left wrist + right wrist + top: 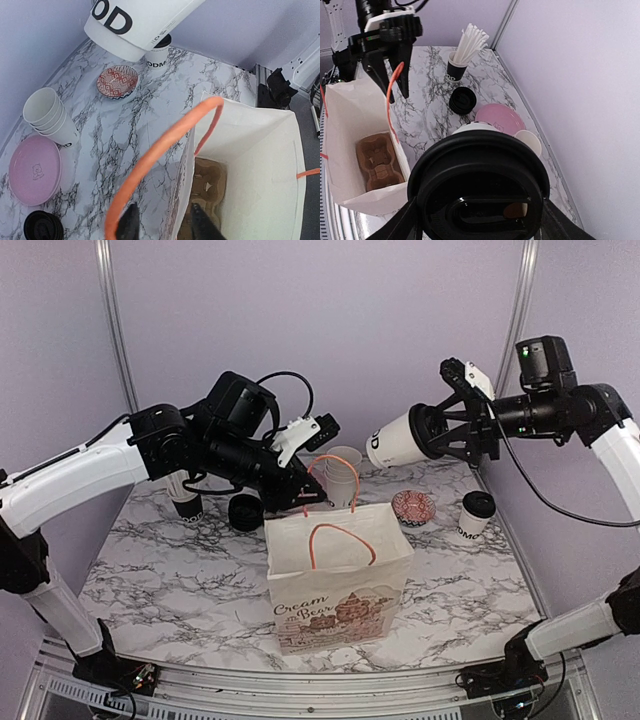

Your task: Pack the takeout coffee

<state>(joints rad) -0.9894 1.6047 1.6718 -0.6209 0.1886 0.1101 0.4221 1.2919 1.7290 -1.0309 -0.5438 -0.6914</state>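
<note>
**A:** What's the biggest thing there?

**B:** The grey-veined white marble tabletop (180, 570). At its near middle stands an open white paper bag with orange handles (340, 580). A brown cardboard cup carrier (379, 162) lies flat in the bottom of the bag.

**A:** And the arms?

**B:** The left end effector (163, 207) is at the bag's far rim. Its 2 fingers are apart, with the paper edge between them and an orange handle passing just beside.

**A:** Where is the coffee?

**B:** The right end effector (440, 435) is clamped on 1 white paper cup with a black dome lid (395, 443). The cup is in the air, tipped on its side, behind and to the right of the bag, with its base pointing toward the left arm. A second lidded white cup (474, 517) stands upright on the tabletop at the right.

**A:** Anything smaller?

**B:** A round pink plate (35, 170) sits next to a stack of lidless white cups (47, 117). A black cup of white straws (460, 65) stands in the far left corner. A red patterned bowl (117, 81) is near the second cup, and a stack of black lids (42, 226) lies near the plate.
</note>
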